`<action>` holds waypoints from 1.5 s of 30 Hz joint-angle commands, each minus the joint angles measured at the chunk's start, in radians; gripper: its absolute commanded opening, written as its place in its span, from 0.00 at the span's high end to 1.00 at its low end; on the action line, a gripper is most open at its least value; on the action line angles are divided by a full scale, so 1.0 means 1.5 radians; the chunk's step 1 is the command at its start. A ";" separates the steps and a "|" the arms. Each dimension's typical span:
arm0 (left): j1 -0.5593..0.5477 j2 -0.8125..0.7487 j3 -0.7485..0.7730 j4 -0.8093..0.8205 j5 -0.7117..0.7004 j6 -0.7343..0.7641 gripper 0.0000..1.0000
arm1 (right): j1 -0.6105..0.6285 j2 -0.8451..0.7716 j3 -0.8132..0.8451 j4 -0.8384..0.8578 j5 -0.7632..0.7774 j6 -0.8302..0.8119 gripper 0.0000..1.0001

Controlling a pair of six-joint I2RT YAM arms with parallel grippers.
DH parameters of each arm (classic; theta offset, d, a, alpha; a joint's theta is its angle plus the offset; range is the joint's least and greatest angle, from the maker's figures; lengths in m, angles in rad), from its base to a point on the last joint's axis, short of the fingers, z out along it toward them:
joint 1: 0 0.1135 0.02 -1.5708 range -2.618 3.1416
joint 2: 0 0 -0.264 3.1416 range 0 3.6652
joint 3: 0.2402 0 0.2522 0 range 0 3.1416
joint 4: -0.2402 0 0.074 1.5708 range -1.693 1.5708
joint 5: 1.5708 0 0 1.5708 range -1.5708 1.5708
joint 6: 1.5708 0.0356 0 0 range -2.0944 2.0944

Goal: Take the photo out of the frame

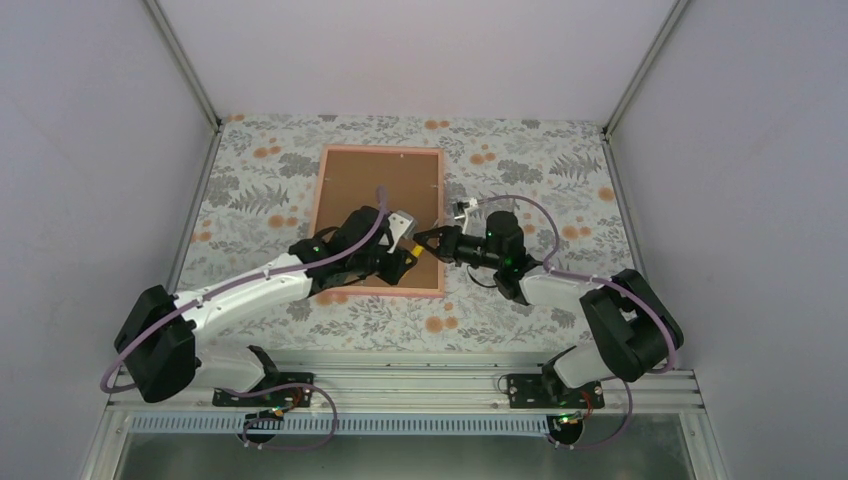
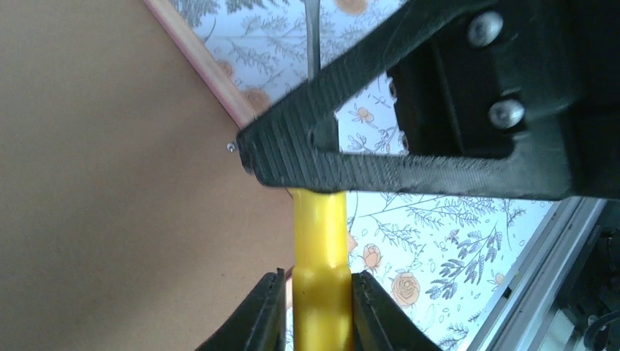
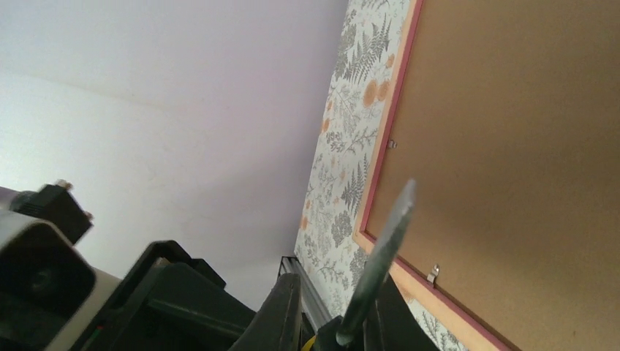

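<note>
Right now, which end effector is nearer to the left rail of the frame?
Left. The left end effector is over the backing board near the right rail; the right end effector reaches in across that right rail, farther from the left rail.

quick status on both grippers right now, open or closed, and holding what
left gripper: open around the handle of the yellow-handled tool
right gripper: closed on the same tool, with its metal shaft sticking out past the fingers
</note>
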State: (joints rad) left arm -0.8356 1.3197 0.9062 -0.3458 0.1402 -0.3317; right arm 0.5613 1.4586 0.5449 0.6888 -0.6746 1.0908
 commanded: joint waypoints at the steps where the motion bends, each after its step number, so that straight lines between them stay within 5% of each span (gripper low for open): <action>1: -0.001 -0.037 -0.024 0.086 -0.017 -0.025 0.72 | 0.001 -0.003 -0.032 0.070 -0.017 0.084 0.96; 8: -0.003 -0.053 -0.077 0.187 -0.003 -0.060 0.55 | 0.001 -0.014 -0.072 0.145 0.002 0.190 0.96; 19: -0.012 -0.048 -0.129 0.278 0.017 -0.098 0.49 | 0.001 -0.029 -0.097 0.183 0.034 0.247 0.96; 45: -0.032 -0.012 -0.139 0.314 -0.008 -0.121 0.78 | 0.009 -0.041 -0.113 0.180 0.064 0.263 0.96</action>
State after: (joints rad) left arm -0.8757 1.2945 0.7059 0.0929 0.1425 -0.4957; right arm 0.5636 1.4174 0.3851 0.9260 -0.5938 1.4734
